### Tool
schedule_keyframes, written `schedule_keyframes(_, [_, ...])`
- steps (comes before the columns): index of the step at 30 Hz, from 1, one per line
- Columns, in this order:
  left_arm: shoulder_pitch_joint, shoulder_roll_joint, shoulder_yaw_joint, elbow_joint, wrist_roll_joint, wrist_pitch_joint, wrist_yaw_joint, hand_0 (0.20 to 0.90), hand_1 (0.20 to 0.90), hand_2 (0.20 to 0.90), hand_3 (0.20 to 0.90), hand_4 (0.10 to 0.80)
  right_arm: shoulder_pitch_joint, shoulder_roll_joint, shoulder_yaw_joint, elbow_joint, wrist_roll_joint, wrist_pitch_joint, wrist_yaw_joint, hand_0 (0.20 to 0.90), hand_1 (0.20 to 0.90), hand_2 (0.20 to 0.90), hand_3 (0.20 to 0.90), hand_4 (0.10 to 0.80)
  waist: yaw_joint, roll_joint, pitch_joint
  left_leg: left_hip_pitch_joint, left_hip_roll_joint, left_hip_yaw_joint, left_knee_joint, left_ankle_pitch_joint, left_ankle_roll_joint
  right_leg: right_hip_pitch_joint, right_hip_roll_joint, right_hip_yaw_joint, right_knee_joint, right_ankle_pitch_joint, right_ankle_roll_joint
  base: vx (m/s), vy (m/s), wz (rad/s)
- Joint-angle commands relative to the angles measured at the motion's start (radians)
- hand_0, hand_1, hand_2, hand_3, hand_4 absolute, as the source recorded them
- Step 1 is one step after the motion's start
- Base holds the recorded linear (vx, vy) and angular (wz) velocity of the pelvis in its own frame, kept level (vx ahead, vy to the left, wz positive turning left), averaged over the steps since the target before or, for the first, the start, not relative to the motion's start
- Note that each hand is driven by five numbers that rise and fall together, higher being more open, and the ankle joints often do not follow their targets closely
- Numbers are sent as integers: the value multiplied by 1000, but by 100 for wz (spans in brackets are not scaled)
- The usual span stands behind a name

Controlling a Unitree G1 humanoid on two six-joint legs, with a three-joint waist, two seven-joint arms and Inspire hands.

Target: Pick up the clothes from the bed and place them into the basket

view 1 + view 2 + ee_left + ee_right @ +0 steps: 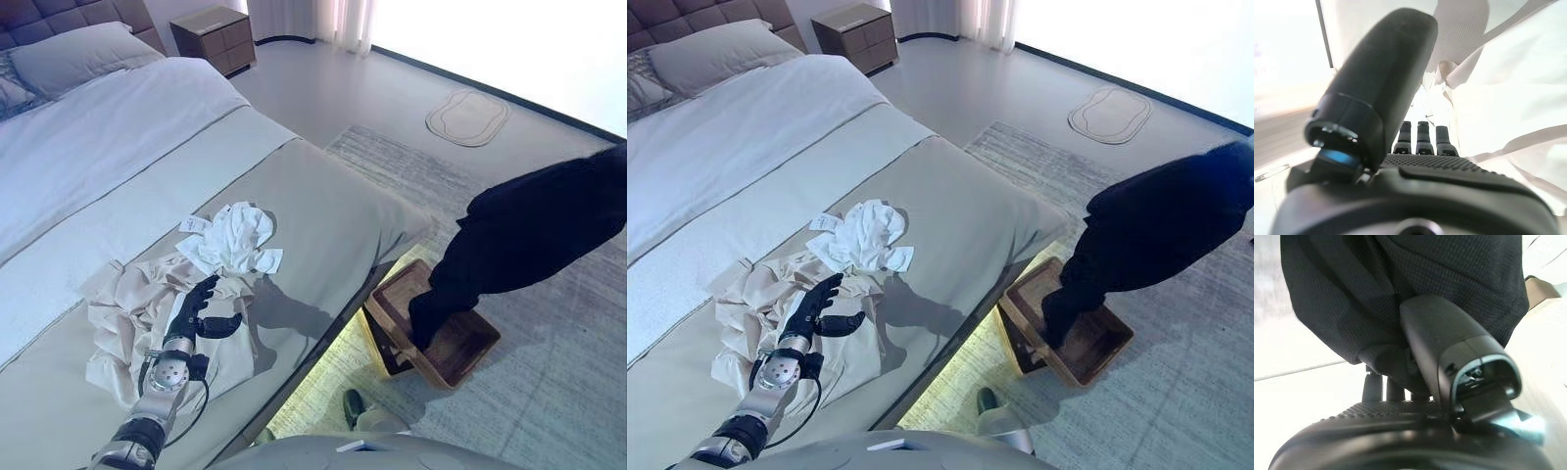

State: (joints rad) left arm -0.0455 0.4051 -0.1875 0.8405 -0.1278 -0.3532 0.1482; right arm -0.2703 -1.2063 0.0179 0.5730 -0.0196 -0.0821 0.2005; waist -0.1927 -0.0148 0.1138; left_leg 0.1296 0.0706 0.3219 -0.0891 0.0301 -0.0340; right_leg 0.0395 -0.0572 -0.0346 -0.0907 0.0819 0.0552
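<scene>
A white garment (235,240) and a crumpled beige garment (127,313) lie together on the grey bed (323,215). My left hand (196,308) hovers open above the beige garment, fingers straight toward the white one; the left wrist view shows its fingers (1422,137) against pale cloth (1508,98). A black garment (529,235) hangs from the right, its lower end down inside the brown basket (468,364) on the floor beside the bed. In the right wrist view my right hand (1400,431) is shut on this black garment (1400,279), thumb pressed into the cloth.
A brown nightstand (214,37) stands at the head of the bed beside a grey pillow (78,54). A grey rug (549,392) lies under the basket. A small pale mat (468,117) lies on the floor farther off.
</scene>
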Motion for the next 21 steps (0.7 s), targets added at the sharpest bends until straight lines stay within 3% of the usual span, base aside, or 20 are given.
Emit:
schedule_keyframes(1, [-71,71,31,-6,37,-66,2,900,900,900,900,800,-74,12,-101,51,-9,-32,-78,300,300,300,200,100,33,-39,-69,7,1,-23,47,-81,-4,-33,10,-25,95,-57,50,-15,-59,6])
schedule_keyframes(8, [-93,96,24,-60,36,-34,-2,900,900,900,900,800,-47,111,-94,187,-20,-2,-101,300,300,300,200,100,47,-21,-43,2,0,-22,55,-84,-1,-39,4,-35,99,-54,51,-20,-60,1])
schedule_keyframes(21, [-76,109,6,-102,23,-52,-29,900,900,900,900,800,-46,110,-103,207,-37,16,-143,300,300,300,200,100,27,53,-2,-17,-7,-16,67,-92,-9,-67,-8,-35,103,-56,48,-21,-22,1])
